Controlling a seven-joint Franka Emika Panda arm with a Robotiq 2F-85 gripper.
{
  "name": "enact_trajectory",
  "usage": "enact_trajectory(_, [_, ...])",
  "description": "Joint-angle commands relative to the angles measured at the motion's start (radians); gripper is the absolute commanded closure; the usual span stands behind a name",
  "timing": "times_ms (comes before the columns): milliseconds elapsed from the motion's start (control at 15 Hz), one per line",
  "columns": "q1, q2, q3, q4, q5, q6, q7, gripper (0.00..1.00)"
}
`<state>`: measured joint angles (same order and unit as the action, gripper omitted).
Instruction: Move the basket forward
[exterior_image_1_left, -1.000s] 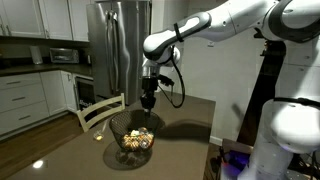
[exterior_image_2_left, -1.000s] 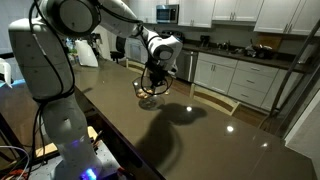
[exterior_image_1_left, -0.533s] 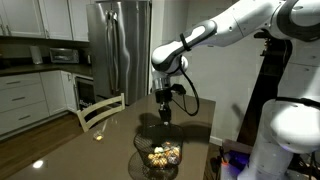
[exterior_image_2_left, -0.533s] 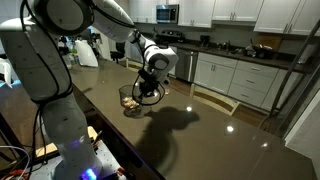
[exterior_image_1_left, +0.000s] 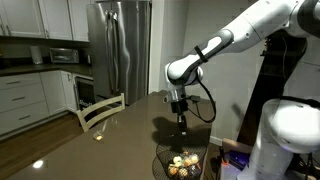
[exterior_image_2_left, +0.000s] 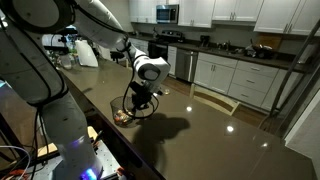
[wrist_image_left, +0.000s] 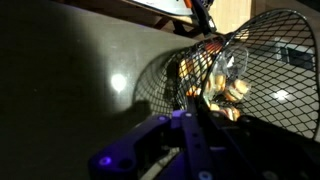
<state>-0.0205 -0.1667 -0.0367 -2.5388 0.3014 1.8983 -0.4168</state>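
Observation:
The basket is a small round dark wire-mesh bowl holding little yellowish, orange and pale round items. It sits on the dark table near its edge in both exterior views. My gripper points down onto the basket's rim and is shut on it. In the wrist view the mesh basket fills the upper right, and my gripper has its fingers closed on the wire rim.
A pale wooden chair stands beside the table. The dark glossy table stretches across the scene. A steel fridge and white kitchen cabinets stand behind. A robot base stands by the table's edge.
My gripper has carried the basket over the table towards its near edge, away from the chair. It stays shut on the rim throughout.

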Motion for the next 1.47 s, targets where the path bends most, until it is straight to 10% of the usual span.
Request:
enact_trajectory(0, [0.022,-0.150,0.013,-0.106,-0.034,0.127,0.014,0.96])
enact_trajectory(133, [0.039,-0.198,0.016,-0.137,-0.037,0.173,0.021,0.95])
enact_trajectory(200, [0.047,-0.217,0.013,-0.149,-0.026,0.189,0.021,0.70])
enact_trajectory(933, [0.078,-0.342,0.027,-0.170,-0.075,0.196,0.093,0.05])
enact_trajectory(1400, [0.051,-0.306,0.070,-0.039,-0.263,0.186,0.287,0.00])
